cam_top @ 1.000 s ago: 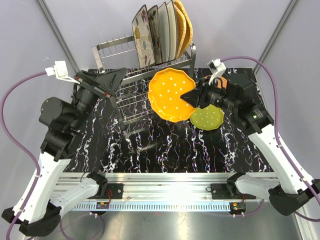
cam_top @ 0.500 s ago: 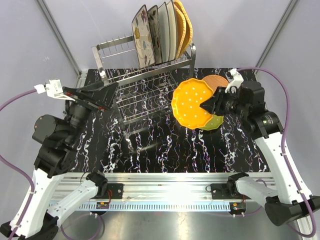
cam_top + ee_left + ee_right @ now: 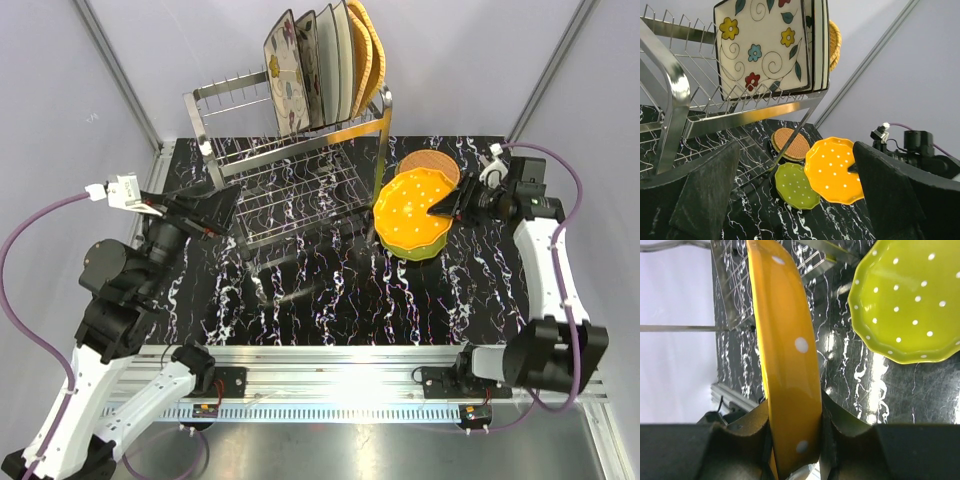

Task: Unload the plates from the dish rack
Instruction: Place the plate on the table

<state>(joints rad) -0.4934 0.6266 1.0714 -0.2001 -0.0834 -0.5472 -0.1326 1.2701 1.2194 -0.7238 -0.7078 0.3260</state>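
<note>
Holding the orange dotted plate (image 3: 785, 340) by its rim, my right gripper (image 3: 792, 432) has both fingers pinched on it, edge-on to the wrist, presumably for lowering onto the lime-green plate (image 3: 910, 305) lying flat ahead of the fingertips. A round woven plate (image 3: 430, 164) lies beside that. Remaining plates (image 3: 320, 70) stand upright in the dish rack (image 3: 290, 185), well beyond. My left gripper (image 3: 205, 212) hangs spread and empty, facing the rack. No legible writing observed.
</note>
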